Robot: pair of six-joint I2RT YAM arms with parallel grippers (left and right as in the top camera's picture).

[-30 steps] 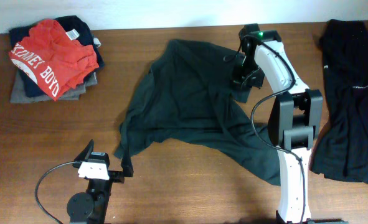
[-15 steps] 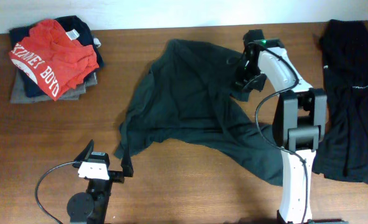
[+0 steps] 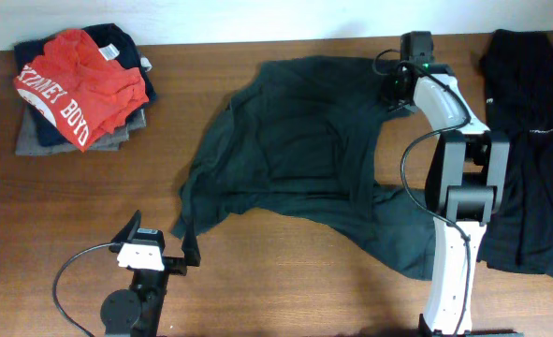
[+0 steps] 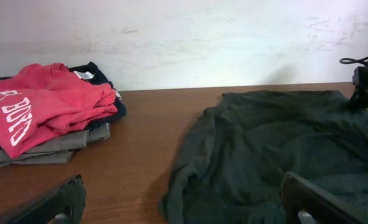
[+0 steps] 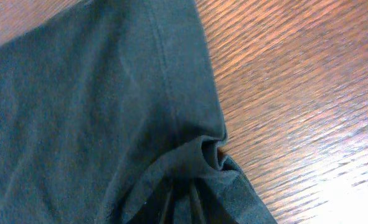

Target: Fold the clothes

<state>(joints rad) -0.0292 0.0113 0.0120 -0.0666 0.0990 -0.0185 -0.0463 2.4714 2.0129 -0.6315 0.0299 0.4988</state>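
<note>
A dark grey-green T-shirt (image 3: 295, 159) lies spread over the middle of the table, also in the left wrist view (image 4: 277, 143). My right gripper (image 3: 394, 90) is at the shirt's far right corner. In the right wrist view the cloth (image 5: 90, 106) gathers in pleats into the jaws (image 5: 180, 211), whose fingers are hidden under it, and the gripper is opening to let go of that corner. My left gripper (image 3: 161, 241) rests near the front left edge, open and empty, its fingers (image 4: 65, 199) wide apart just short of the shirt's near left hem.
A folded pile topped by a red shirt with white lettering (image 3: 70, 80) sits at the far left corner. A black garment (image 3: 529, 150) lies crumpled along the right side. Bare brown table (image 3: 89, 206) runs between pile and shirt.
My right gripper has moved rightward and farther back, pulling the shirt's corner with it. The shirt's far edge now lies straighter and wider. The left arm has not moved.
</note>
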